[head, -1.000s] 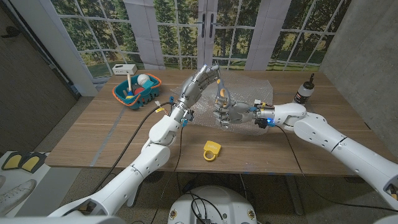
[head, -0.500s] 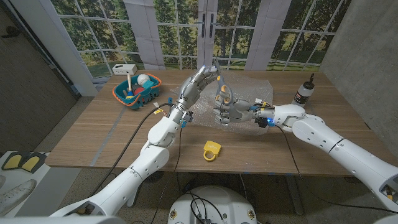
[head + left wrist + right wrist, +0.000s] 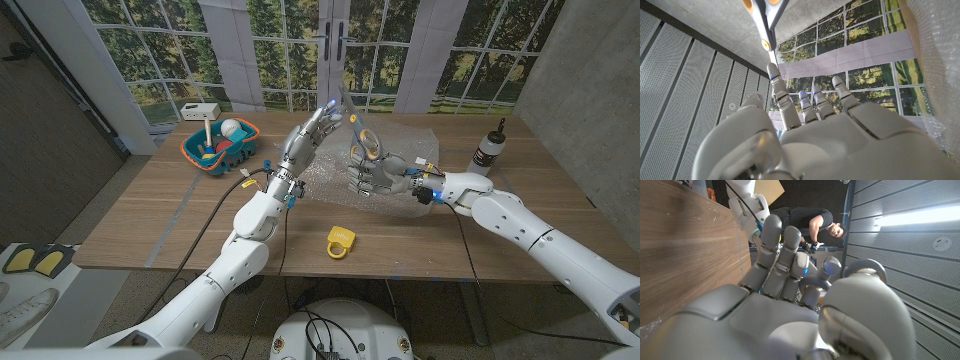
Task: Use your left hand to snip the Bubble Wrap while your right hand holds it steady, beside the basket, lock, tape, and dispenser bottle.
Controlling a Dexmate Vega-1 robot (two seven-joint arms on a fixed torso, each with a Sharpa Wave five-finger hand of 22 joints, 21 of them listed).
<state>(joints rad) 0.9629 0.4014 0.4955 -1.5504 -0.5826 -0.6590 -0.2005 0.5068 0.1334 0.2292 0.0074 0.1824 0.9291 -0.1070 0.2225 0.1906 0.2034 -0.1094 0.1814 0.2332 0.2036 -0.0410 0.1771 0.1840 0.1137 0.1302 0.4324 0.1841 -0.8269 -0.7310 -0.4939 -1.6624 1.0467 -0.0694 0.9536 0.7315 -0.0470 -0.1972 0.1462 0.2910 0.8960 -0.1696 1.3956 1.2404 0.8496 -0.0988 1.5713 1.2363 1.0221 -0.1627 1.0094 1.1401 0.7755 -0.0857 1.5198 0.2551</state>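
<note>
The scissors [image 3: 358, 135] are up in the air at about twelve o'clock over the bench [image 3: 150, 225], carried by the right hand [image 3: 372, 176], whose fingers are curled round the yellow-lined loops; the left hand [image 3: 312, 135] stands just beside them at about nine o'clock of the tool, fingers spread and holding nothing. The step in hand looks like passing the scissors across, the left hand having just let go of them to the right. To do it well, I judge the right hand should keep the loops steady while the left moves clear. The scissors' long axis runs steeply, blades pointing up and toward eleven o'clock, loops down at the right hand; in the left wrist view the blades [image 3: 765, 22] look closed and cross just past the left fingertips [image 3: 773, 76]. The Bubble Wrap [image 3: 400, 150] lies flat on the bench beneath both hands, its long side running from nine to three o'clock, so the blades will need tipping down toward its edge.
</note>
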